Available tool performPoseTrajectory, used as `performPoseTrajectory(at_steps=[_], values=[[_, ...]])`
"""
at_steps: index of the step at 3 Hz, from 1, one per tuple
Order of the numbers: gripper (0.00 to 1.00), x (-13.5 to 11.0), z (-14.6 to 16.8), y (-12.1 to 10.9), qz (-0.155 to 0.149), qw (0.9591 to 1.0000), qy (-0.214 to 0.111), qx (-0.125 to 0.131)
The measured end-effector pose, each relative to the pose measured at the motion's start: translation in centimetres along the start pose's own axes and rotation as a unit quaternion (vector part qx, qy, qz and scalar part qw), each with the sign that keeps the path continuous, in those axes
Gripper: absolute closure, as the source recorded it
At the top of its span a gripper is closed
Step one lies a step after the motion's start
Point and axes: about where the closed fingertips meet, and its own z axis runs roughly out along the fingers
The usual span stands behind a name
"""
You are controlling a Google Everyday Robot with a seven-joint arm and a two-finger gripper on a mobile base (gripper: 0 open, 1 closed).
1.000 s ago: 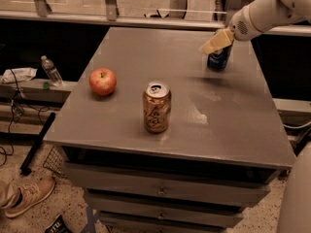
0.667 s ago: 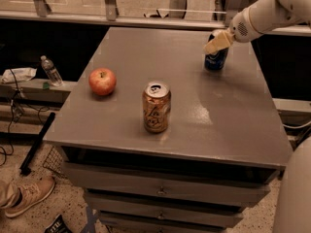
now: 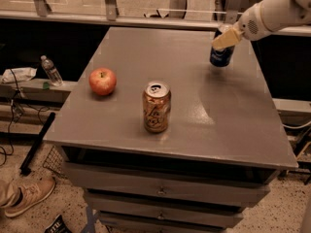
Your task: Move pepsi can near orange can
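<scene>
The pepsi can, dark blue with a silver top, is at the far right of the grey table. My gripper comes in from the upper right on a white arm and is shut on the can's top. The can looks slightly tilted, at or just above the table top. The orange can, orange-gold with dark lettering, stands upright near the table's front middle, well to the left of and nearer than the pepsi can.
A red apple sits on the table left of the orange can. The table has drawers below its front edge. A water bottle stands on a ledge to the left. A shoe lies on the floor.
My gripper and the pepsi can have shifted only slightly at the far right of the table. The orange can and the apple have not moved.
</scene>
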Motion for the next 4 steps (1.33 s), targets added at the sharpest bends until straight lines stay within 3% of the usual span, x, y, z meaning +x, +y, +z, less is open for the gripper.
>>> performPoseTrajectory(at_steps=[1,2,3,4], values=[[1.00,-0.2,-3.4,3.4,-0.071,0.9971,-0.014,-0.024],[1.00,-0.2,-3.3,3.5,-0.070,0.9972,-0.014,-0.024],[1.00,0.5,-3.7,4.5,-0.094,0.9945,-0.006,-0.045],[1.00,2.3,-5.5,7.4,-0.134,0.9878,0.001,-0.079]])
